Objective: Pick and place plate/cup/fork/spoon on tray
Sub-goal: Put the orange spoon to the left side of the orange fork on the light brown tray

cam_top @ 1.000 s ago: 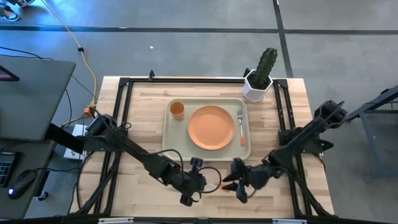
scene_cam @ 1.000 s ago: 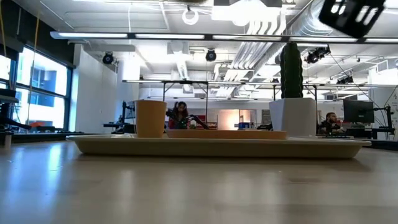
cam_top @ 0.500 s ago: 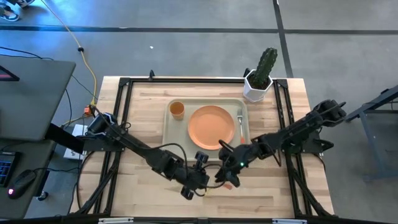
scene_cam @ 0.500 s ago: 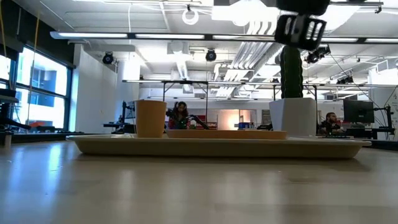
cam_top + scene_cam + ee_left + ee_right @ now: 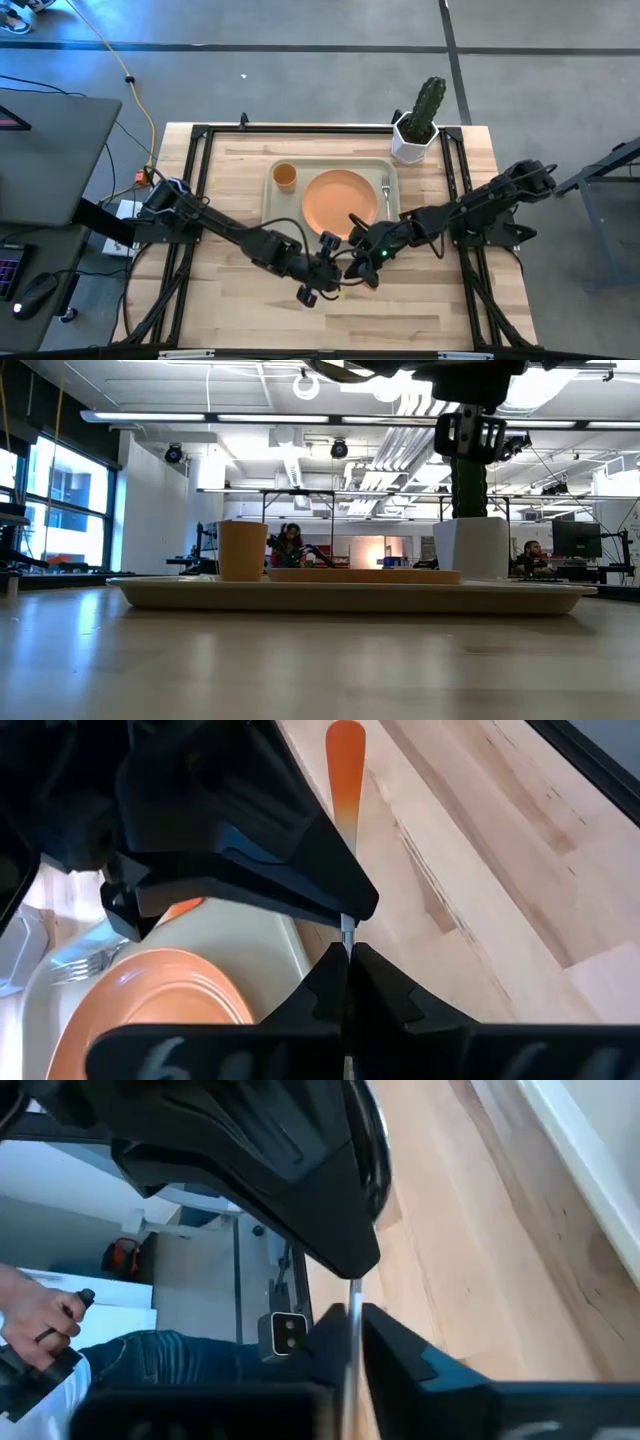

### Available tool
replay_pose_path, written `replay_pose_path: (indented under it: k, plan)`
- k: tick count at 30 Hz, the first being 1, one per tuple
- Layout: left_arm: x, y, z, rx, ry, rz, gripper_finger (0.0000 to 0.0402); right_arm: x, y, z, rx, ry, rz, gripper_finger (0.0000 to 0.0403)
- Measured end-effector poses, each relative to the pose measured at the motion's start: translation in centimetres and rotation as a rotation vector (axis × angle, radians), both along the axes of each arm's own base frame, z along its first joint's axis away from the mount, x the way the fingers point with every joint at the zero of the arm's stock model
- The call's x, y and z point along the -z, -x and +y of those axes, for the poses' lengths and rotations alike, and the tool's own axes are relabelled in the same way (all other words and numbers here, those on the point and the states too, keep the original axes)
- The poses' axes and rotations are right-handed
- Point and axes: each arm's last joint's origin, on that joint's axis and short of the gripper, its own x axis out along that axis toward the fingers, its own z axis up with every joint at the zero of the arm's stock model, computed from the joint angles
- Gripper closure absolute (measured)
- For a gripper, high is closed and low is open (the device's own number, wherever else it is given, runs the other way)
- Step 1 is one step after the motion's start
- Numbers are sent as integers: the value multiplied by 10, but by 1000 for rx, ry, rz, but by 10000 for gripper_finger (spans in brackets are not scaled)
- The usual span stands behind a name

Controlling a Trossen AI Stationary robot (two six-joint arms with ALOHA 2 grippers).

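Note:
The spoon (image 5: 345,780) hangs in the air above the table's near middle, in front of the tray (image 5: 275,215). Its orange handle points away from my left gripper (image 5: 347,960). Both grippers meet there: my left gripper (image 5: 335,278) and my right gripper (image 5: 352,272) are each shut on the spoon. The spoon's bowl is hidden. On the tray rest the orange plate (image 5: 338,204), the cup (image 5: 285,176) at its far left corner, and the fork (image 5: 386,195) along its right side. My left gripper pinches the spoon's thin metal shaft (image 5: 347,932) between its two fingertips, coming from the table's left. The orange handle (image 5: 345,770) sticks out beyond the fingers, clear of the table. My right gripper pinches the same metal shaft (image 5: 352,1295) between its two fingers, coming from the table's right, right next to the left gripper's fingertips. The spoon runs along its fingers, clear of the table.
A white pot with a green cactus (image 5: 415,125) stands at the table's far right corner. Bare wood (image 5: 230,290) lies in front of and beside the tray. A black frame (image 5: 195,160) runs around the table's edges. A person's hand (image 5: 40,1320) shows beyond the table.
My right gripper has moved toward the table's left and far edge, up to the left gripper, and has shut on the spoon's shaft. My left gripper has shifted slightly toward the tray, still shut on the spoon.

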Motion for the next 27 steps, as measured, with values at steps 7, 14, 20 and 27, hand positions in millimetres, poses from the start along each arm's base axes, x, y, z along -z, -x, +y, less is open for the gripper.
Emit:
replay_pose_path:
  k: [7, 14, 20, 27]
  plan:
    - [1, -2, 7, -103, 69, 1, 390, 1, 1, 0, 98, -12, 41, 396]
    - [-1, -3, 12, -355, 155, -60, 326, 20, 11, 1, 448, 67, 72, 401]
    - [0, 0, 16, -660, 387, -103, 277, 46, 45, -9, 666, 50, 119, 401]
    - [1, 18, 20, -754, 345, 0, 263, 53, 95, -37, 918, 25, 35, 402]
